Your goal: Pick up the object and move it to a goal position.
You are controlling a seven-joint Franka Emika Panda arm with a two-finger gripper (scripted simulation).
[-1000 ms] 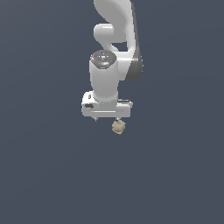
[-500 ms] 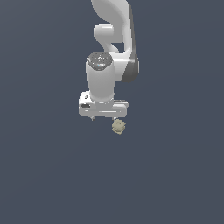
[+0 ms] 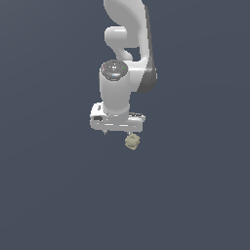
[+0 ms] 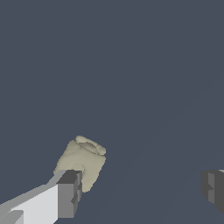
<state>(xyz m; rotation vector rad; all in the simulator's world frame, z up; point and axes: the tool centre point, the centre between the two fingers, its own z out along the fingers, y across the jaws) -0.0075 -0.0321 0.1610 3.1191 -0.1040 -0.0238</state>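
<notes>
The object, a small lumpy beige-tan item with bumpy folds, sits on the dark grey-blue surface just below the white robot hand in the exterior view, under the end of the hand that lies toward that view's right. In the wrist view the object is slightly longer than it is wide, its long axis tilted, with a folded, rimmed end pointing away from the camera and the broader rounded end nearer the fingers. One dark finger pad stands just in front of that nearer end, overlapping it in the picture; whether it touches cannot be told. The other finger is well apart at the far side, so the gripper is spread wide and holds nothing; the object lies beside one finger, not centred between them. The white Franka arm rises from the hand toward the top of the exterior view. Compared with half a second ago, the hand has shifted slightly toward the exterior view's left and the arm has turned a little, while the object has kept its place.
</notes>
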